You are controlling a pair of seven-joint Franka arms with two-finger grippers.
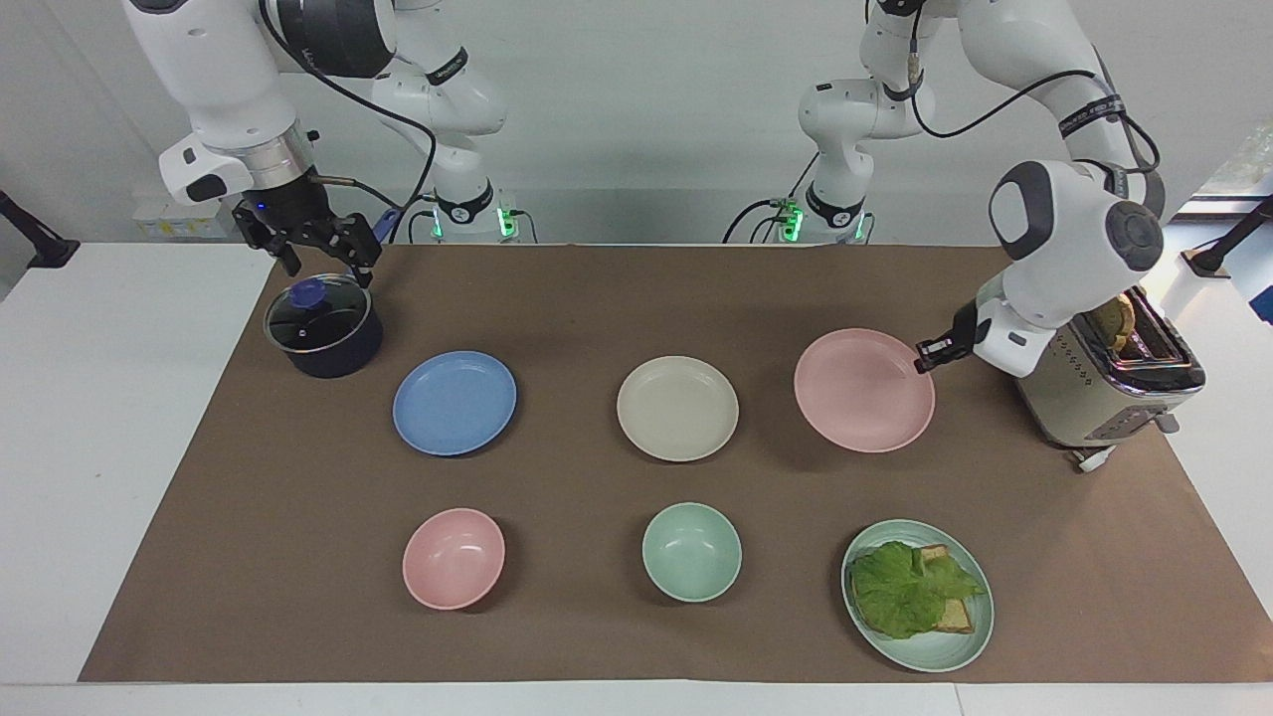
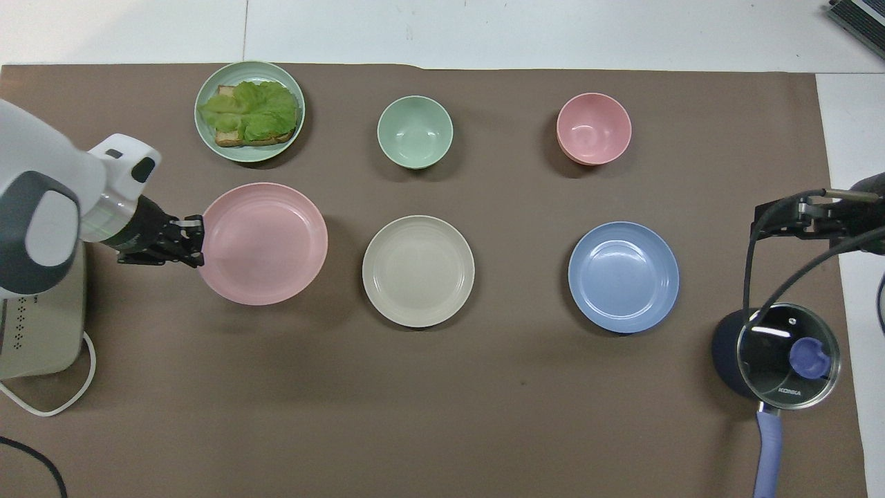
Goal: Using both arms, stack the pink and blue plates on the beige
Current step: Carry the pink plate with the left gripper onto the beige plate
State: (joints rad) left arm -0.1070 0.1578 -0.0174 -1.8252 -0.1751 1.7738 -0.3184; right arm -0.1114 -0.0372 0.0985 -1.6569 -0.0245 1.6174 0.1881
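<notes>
1. Pink plate (image 1: 863,390) is lifted off the mat beside the beige plate (image 1: 677,408), pinched by its rim in your left gripper (image 1: 926,358).
2. A rim-only hold could let it tilt or slip before it is centred over the beige one.
3. Right gripper (image 1: 316,239) waits spread wide over the pot (image 1: 323,328); the blue plate (image 1: 454,402) lies untouched toward that arm's end.

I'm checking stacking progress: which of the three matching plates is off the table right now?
The pink plate: the left gripper is shut on its rim and holds it above the mat, its shadow underneath. The beige plate and blue plate lie flat.
</notes>
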